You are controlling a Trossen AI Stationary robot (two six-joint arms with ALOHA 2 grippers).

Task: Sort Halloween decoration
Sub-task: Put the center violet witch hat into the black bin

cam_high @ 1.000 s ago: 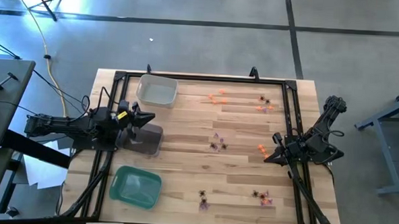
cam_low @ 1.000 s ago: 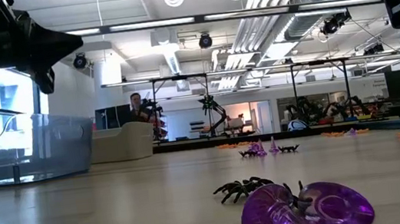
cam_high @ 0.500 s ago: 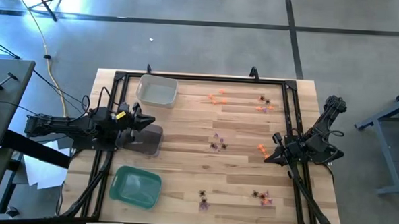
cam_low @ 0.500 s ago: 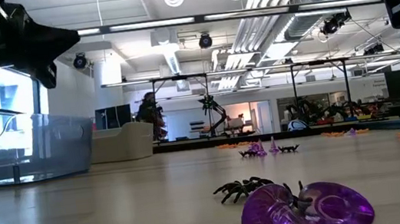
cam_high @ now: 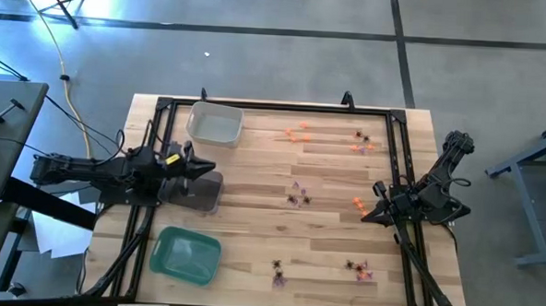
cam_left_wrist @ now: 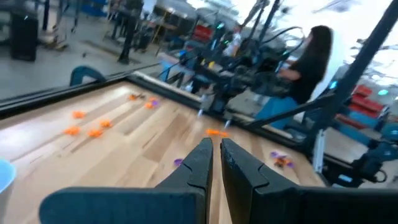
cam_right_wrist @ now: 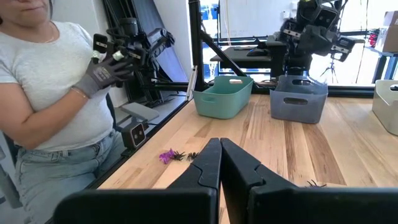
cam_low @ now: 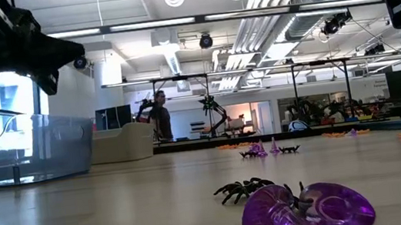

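The Halloween decoration lies scattered over the wooden table: orange pieces point(cam_high: 297, 132) at the far side, purple and black ones point(cam_high: 297, 196) in the middle, and more point(cam_high: 358, 267) near the front. In the low view a purple piece point(cam_low: 307, 211) and a black spider point(cam_low: 242, 190) lie close to the camera. My left gripper point(cam_high: 208, 167) point(cam_left_wrist: 216, 149) hangs shut above the grey tray point(cam_high: 197, 191), holding nothing. At the table's right side my right gripper point(cam_high: 367, 215) point(cam_right_wrist: 220, 149) is shut and empty, beside orange pieces point(cam_high: 358, 205).
A clear tray point(cam_high: 214, 123) stands at the far left and a green tray point(cam_high: 185, 255) at the near left. A black frame point(cam_high: 397, 158) runs around the table. A person in a white shirt point(cam_right_wrist: 56, 93) stands at the table's near edge.
My left gripper has rolled a little about its own axis and tipped slightly, staying above the grey tray. Its fingers have stayed shut.
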